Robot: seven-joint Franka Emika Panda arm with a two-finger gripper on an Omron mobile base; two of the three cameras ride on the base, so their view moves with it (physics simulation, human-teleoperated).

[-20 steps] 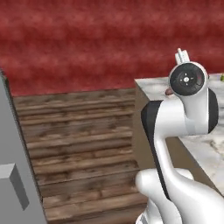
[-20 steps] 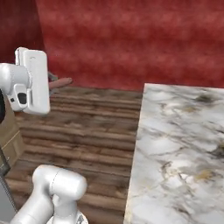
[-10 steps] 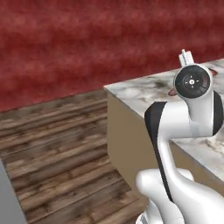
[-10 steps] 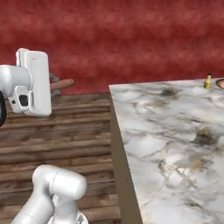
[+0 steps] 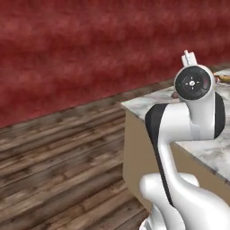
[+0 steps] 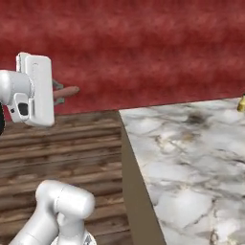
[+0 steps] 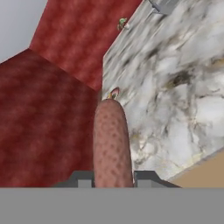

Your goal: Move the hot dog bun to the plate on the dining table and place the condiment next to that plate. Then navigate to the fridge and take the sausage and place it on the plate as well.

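Left base cam: the arm blocks the right part of it, with the marble surface (image 5: 202,150) behind and its near corner poking out over the wood floor (image 5: 58,166).

Right base cam: the hand (image 6: 56,94) is off the surface's left edge, the sausage (image 6: 67,92) sticking out of it, and the condiment (image 6: 241,103) far along the back edge.

Hand cam: jaws clamped snug on the sausage, pointing toward the plate (image 7: 115,92) near the surface's edge.

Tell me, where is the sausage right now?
The sausage is pinched in the tool, poking forward in the hand view, held in the air beside the dining table, over the wooden floor.
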